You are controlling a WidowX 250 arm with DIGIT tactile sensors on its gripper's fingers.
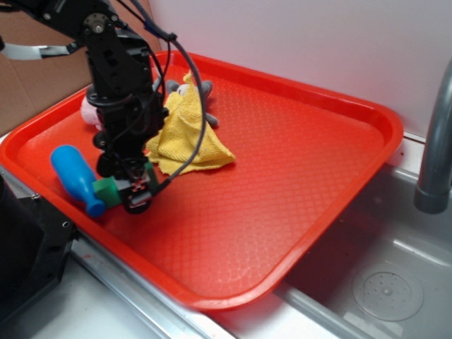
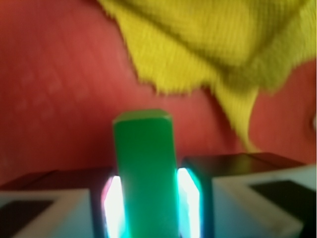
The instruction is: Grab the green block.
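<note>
Green block (image 2: pixel 144 168) sits between the two fingers of the hand (image 1: pixel 136 189), low over the red tray (image 1: pixel 296 183). Wrist view: fingers (image 2: pixel 59 203) nearly closed on the block's long sides, thin bright slits either side, so contact looks close but I cannot confirm firm pressure. About half the block projects ahead of the fingertips. Blue bottle toy (image 1: pixel 76 179) lies just beside the hand, on the side away from the yellow cloth (image 1: pixel 185 134); cloth lies just ahead. Pink and grey soft toy (image 1: pixel 92 111) sits behind the arm. Risk, judged: shallow grip could let the block pivot or slip on lifting; a sideways swing could knock the bottle.
</note>
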